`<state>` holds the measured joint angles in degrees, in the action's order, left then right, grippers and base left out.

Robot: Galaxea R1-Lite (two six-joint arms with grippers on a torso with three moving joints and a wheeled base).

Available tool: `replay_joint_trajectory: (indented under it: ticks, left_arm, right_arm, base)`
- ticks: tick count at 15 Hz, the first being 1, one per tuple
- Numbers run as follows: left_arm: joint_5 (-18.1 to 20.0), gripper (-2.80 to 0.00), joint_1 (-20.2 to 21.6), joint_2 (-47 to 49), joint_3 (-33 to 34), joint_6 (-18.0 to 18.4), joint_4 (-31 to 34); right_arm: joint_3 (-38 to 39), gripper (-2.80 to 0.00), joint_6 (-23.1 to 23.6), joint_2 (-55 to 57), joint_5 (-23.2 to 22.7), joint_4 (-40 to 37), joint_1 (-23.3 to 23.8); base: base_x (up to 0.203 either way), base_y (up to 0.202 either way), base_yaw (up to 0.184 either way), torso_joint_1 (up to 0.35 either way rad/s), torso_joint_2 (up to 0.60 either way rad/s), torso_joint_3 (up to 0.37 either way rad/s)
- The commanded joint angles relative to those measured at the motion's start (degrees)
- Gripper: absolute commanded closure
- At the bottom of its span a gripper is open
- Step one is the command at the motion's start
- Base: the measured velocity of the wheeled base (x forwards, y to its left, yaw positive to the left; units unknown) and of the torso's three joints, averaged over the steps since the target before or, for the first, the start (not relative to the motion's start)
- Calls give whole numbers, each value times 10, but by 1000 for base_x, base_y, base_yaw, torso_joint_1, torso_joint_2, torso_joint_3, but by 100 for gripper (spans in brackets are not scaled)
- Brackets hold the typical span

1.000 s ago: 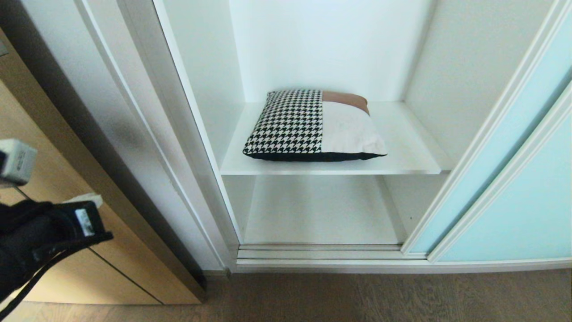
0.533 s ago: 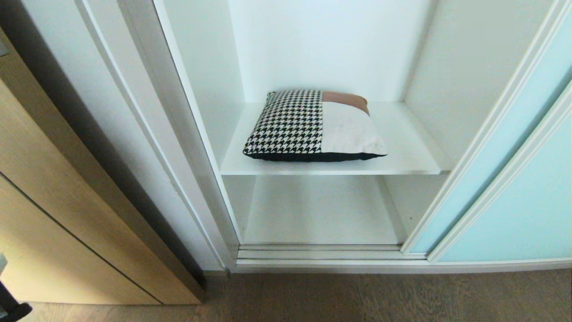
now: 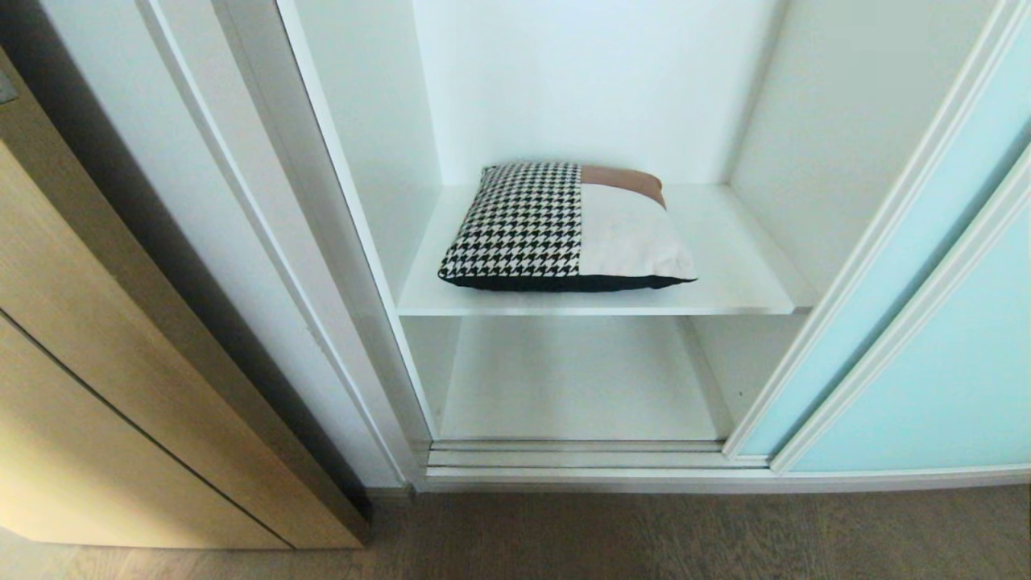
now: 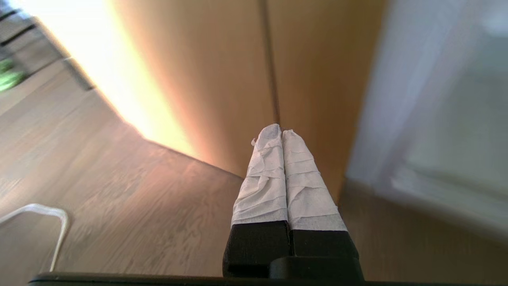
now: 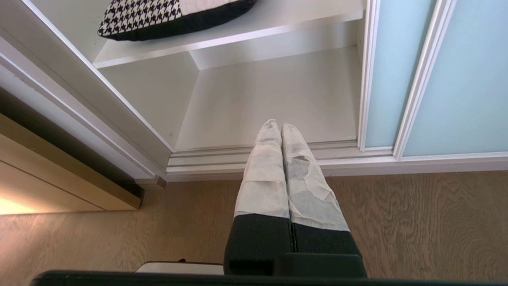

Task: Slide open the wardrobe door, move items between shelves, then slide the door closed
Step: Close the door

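A: What is the left claw (image 4: 281, 133) doing?
B: Its two white-wrapped fingers (image 4: 264, 178) are pressed together, empty, pointing at the light wood cabinet (image 4: 222, 79).
A: And below the cabinet?
B: Wood-grain floor (image 4: 119, 206).

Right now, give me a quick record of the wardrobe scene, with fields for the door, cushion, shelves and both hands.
door: sliding door pushed to the right, wardrobe open
cushion: cushion lying flat on the upper shelf
lower shelf: lower shelf bare where visible
left hand: left hand shut, holding nothing, facing the wood cabinet
right hand: right hand shut, holding nothing, over the floor before the wardrobe
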<state>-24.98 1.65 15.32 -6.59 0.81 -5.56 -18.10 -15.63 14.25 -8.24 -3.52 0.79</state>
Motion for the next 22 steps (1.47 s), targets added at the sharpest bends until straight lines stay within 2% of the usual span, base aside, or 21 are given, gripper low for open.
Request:
replay_joint_trajectory:
  ticks: [1,2,4,5,6,9,15,18,22]
  left_arm:
    - [47,0,0,-101,16,13,45]
    - [112,0,-1,-121,20,23,77]
    - [219,0,-2,-147,28,29,101]
    - [258,0,-2,-150,46,33,100]
    - [277,0,-2,-151,55,33,94]
    - [258,0,-2,-151,56,2,83]
    - [254,0,-2,-151,56,-1,83]
    - [254,0,-2,-151,56,-1,83]
    - [254,0,-2,-151,56,-1,83]
  right_arm:
    - [3,0,-1,-5,1,0,0]
    - [3,0,-1,-4,1,0,-1]
    - [-1,0,0,-5,-4,0,-1]
    - [0,0,0,-4,-5,-1,-1]
    - [-1,0,0,-4,-4,-1,-1]
    - [0,0,1,-2,-1,0,-1]
    - [-11,0,2,-4,9,-16,3]
    - [-60,0,1,4,17,-54,4]
    - [-149,0,11,52,73,-78,-2]
  base:
    - [0,0,0,0,0,0]
    - [0,0,0,0,0,0]
    - [0,0,0,0,0,0]
    - [0,0,0,0,0,0]
    - [0,0,0,0,0,0]
    - [0,0,0,0,0,0]
    - [0,0,0,0,0,0]
    - [0,0,0,0,0,0]
    - [0,0,0,0,0,0]
